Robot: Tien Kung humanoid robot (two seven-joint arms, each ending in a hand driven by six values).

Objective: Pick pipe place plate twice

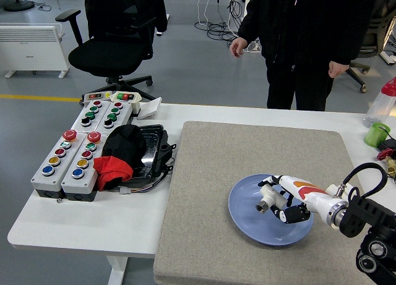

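Observation:
A blue plate (247,223) lies on the grey mat (247,161) at the front right. My right hand (281,204) reaches in from the right over the plate's middle. Its fingers are curled around a white pipe fitting (268,196) and hold it just above the plate. The left hand is out of view.
Four grey button boxes (77,149) and a black tray with black and red cloth (127,152) sit at the left. A green cup (375,134) and a bottle (383,99) stand at the far right. A person (309,38) stands behind the table, hands at their sides.

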